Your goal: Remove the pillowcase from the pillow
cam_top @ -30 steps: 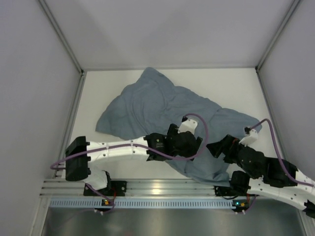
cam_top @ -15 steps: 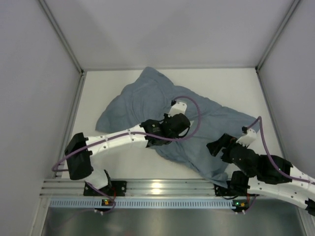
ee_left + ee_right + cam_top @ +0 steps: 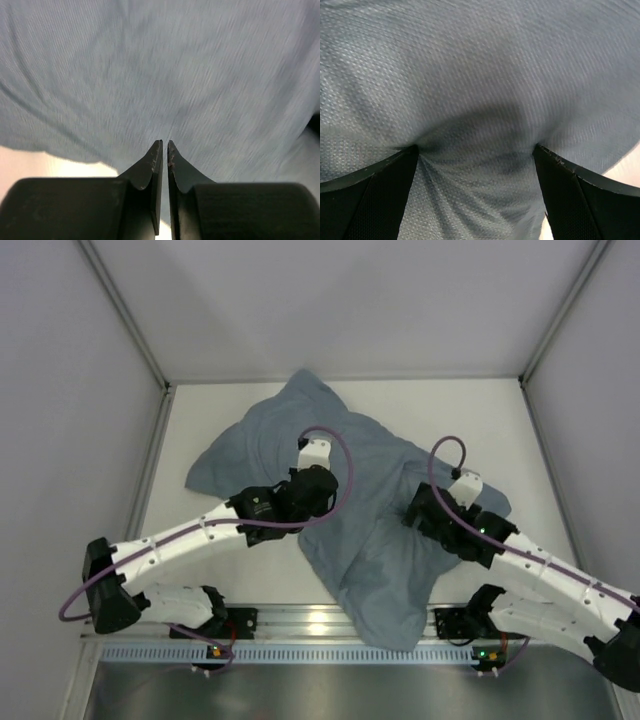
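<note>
The pillowcase (image 3: 370, 540) lies crumpled across the table, its plain blue-grey side up; one fold reaches down over the near rail. The pillow is hidden, no white cushion shows. My left gripper (image 3: 322, 485) sits over the cloth's middle. In the left wrist view it (image 3: 165, 144) is shut to a thin slit, with the pillowcase (image 3: 190, 75) lying beyond the tips. My right gripper (image 3: 415, 508) rests on the cloth's right part. In the right wrist view it (image 3: 475, 147) stands wide open, pressed down, with pillowcase (image 3: 475, 90) bulging between its fingers.
White table (image 3: 480, 420) shows bare behind and right of the cloth and at the left (image 3: 200, 530). A metal rail (image 3: 300, 622) runs along the near edge. Grey walls close in the left, back and right.
My left gripper has shut and moved back and to the left, and the cloth has shifted a little. My right arm has swung back and left onto the cloth, still open.
</note>
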Tool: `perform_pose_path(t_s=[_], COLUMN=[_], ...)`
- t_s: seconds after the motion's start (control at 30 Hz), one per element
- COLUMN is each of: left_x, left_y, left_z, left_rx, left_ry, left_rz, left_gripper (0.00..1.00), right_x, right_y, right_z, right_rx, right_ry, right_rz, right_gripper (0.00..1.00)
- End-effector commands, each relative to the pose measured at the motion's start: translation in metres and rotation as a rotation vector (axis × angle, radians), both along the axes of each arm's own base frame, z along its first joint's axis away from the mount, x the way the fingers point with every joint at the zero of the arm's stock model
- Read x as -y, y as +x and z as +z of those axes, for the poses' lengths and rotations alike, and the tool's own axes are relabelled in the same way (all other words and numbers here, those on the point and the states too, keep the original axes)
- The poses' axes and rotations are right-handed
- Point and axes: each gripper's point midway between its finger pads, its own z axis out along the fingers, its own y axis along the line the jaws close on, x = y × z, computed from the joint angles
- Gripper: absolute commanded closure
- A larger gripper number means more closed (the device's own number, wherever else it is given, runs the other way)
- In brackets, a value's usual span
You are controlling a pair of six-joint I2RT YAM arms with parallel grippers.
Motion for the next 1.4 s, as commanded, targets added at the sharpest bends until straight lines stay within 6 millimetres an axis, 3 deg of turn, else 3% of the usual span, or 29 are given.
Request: perform_pose_path(t_s=[0.0, 0.07, 0.13, 0.17, 0.2, 0.23, 0.27, 0.3, 0.43, 0.47, 0.53, 0.57, 0.63, 0.67, 0.73, 0.77, 0.83, 0.9, 1.03, 1.13, 1.2, 1.27, 1.3, 1.37], left_x=[-0.002, -0.004, -0.002, 0.001, 0.005, 0.008, 0.013, 0.022, 0.052, 0.059, 0.069, 0.074, 0.084, 0.091, 0.099, 0.102, 0.096, 0.074, 0.034, 0.009, -0.009, -0.02, -0.028, -0.035], left_y=[-0.002, -0.001, -0.002, -0.002, -0.006, -0.007, -0.01, -0.017, -0.019, -0.015, -0.005, -0.001, 0.006, 0.01, 0.019, 0.024, 0.04, 0.064, 0.086, 0.084, 0.082, 0.084, 0.086, 0.086], left_z=[-0.033, -0.043, -0.05, -0.047, -0.043, -0.037, -0.031, -0.022, -0.005, -0.014, -0.007, -0.014, -0.008, -0.017, -0.012, -0.022, -0.026, -0.033, -0.037, -0.03, -0.027, -0.027, -0.036, -0.04], left_rx=[-0.057, -0.067, -0.084, -0.086, -0.096, -0.093, -0.085, -0.088, -0.004, -0.009, 0.015, 0.011, 0.035, 0.028, 0.052, 0.047, 0.06, 0.072, 0.069, 0.065, 0.07, 0.059, 0.025, 0.005], left_ry=[0.057, 0.088, 0.097, 0.086, 0.059, 0.037, 0.015, -0.021, 0.025, 0.064, 0.08, 0.105, 0.119, 0.147, 0.166, 0.203, 0.245, 0.298, 0.329, 0.287, 0.28, 0.268, 0.267, 0.258], left_rz=[0.015, 0.018, 0.012, 0.006, -0.017, -0.032, -0.056, -0.116, -0.218, -0.216, -0.206, -0.205, -0.212, -0.218, -0.214, -0.206, -0.155, -0.037, 0.097, 0.145, 0.168, 0.18, 0.175, 0.175], left_gripper=[0.9, 0.92, 0.94, 0.93, 0.83, 0.61, 0.13, 0.01, 0.01, 0.01, 0.01, 0.01, 0.01, 0.01, 0.01, 0.01, 0.01, 0.01, 0.01, 0.07, 0.27, 0.57, 0.83, 1.0], right_x=[-0.029, -0.027, -0.034, -0.036, -0.039, -0.039, -0.039, -0.038, -0.027, -0.026, -0.023, -0.022, -0.021, -0.02, -0.017, -0.016, -0.015, -0.015, -0.013, -0.009, -0.007, -0.006, -0.008, -0.011], right_y=[0.043, 0.059, 0.073, 0.078, 0.084, 0.084, 0.085, 0.084, 0.088, 0.088, 0.089, 0.09, 0.089, 0.088, 0.086, 0.086, 0.082, 0.08, 0.078, 0.077, 0.078, 0.078, 0.077, 0.075], right_z=[0.019, 0.016, 0.028, 0.022, 0.03, 0.029, 0.03, 0.028, 0.025, 0.024, 0.024, 0.025, 0.02, 0.019, 0.014, 0.014, 0.013, 0.014, 0.014, 0.008, 0.004, 0.003, 0.006, 0.01], right_rx=[0.087, 0.072, 0.068, 0.039, 0.053, 0.045, 0.048, 0.045, 0.043, 0.04, 0.038, 0.041, 0.031, 0.028, 0.016, 0.015, 0.017, 0.031, 0.038, 0.023, 0.014, 0.01, 0.014, 0.023], right_ry=[0.149, 0.114, 0.124, 0.081, 0.077, 0.069, 0.065, 0.064, 0.082, 0.082, 0.095, 0.097, 0.105, 0.107, 0.105, 0.106, 0.117, 0.133, 0.132, 0.121, 0.116, 0.11, 0.12, 0.137], right_rz=[0.112, 0.112, 0.137, 0.156, 0.162, 0.166, 0.169, 0.168, 0.145, 0.147, 0.145, 0.144, 0.148, 0.15, 0.147, 0.146, 0.149, 0.153, 0.155, 0.151, 0.147, 0.15, 0.163, 0.183], right_gripper=[0.07, 0.07, 0.07, 0.07, 0.07, 0.07, 0.07, 0.06, 0.06, 0.06, 0.06, 0.06, 0.06, 0.06, 0.06, 0.06, 0.06, 0.06, 0.06, 0.06, 0.06, 0.06, 0.06, 0.07])
